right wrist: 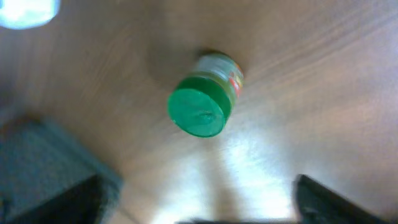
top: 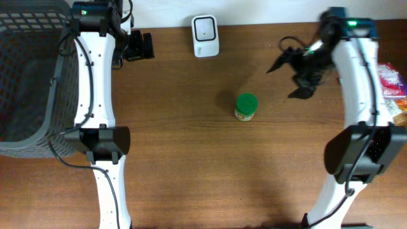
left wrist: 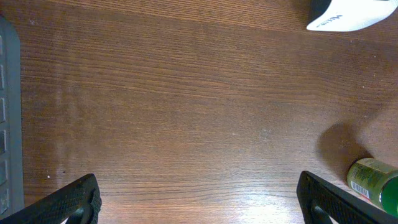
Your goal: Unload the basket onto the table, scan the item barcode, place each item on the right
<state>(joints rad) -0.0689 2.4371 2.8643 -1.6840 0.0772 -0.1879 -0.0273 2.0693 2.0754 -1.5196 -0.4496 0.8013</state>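
A small jar (top: 246,107) with a green lid stands upright near the middle of the brown table. It shows at the lower right edge of the left wrist view (left wrist: 374,182), and blurred in the centre of the right wrist view (right wrist: 204,99). The white scanner (top: 205,35) sits at the table's far edge, its corner also visible (left wrist: 346,16). My right gripper (top: 289,77) hangs open to the right of the jar and apart from it, with nothing between its fingers (right wrist: 333,199). My left gripper (top: 137,46) is open at the far left, its fingers (left wrist: 79,200) over bare wood.
A dark grey mesh basket (top: 25,76) fills the left end of the table; its wall shows at the left edge (left wrist: 6,124) of the left wrist view. Colourful packaged goods (top: 391,86) lie at the right edge.
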